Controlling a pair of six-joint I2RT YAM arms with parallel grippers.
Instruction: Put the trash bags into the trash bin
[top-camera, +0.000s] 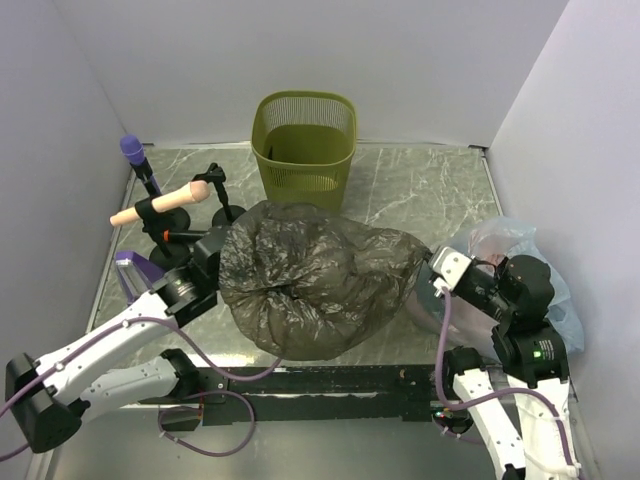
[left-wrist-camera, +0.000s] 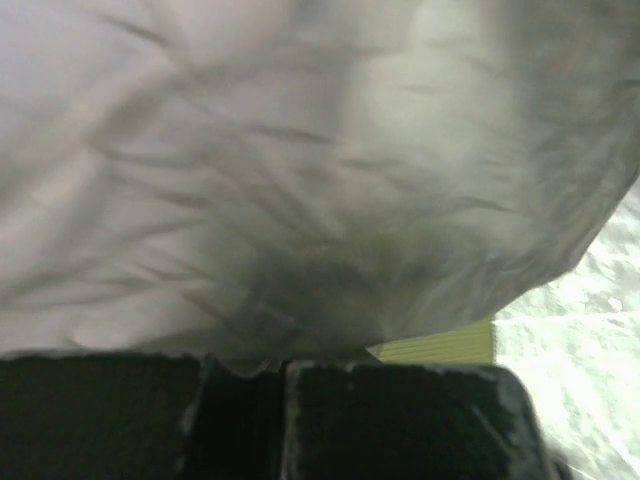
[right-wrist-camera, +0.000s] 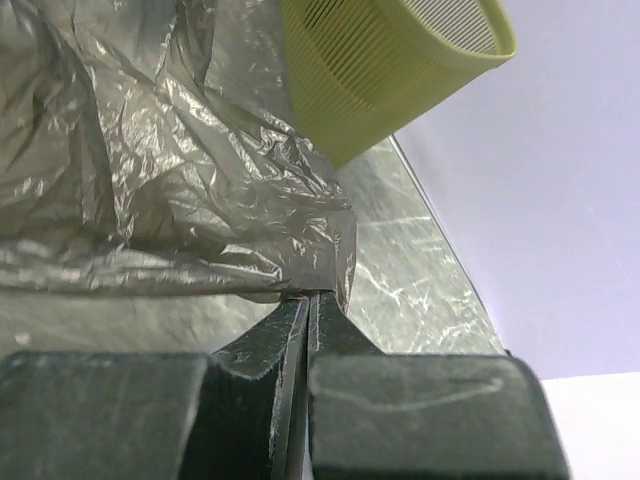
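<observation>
The bag (top-camera: 310, 280) hangs between my left tool (left-wrist-camera: 281, 367) and right tool (right-wrist-camera: 308, 300), each clamped on an edge; next I let go with my left tool and grip it again.

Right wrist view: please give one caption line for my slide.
The right end effector pinches an edge of the trash bag, with the trash bin behind it on the table.

On your far left there's a purple-tipped mic-looking thing (top-camera: 132, 150) standing upright. Just nearer than that, a peach rod (top-camera: 165, 203) sits tilted in a clamp among some black stands (top-camera: 220, 192). A small purple object (top-camera: 130, 268) is at the left edge of the marbled grey-green table (top-camera: 420, 190). A clear bluish bag (top-camera: 497, 238) slumps over on the right side.
</observation>
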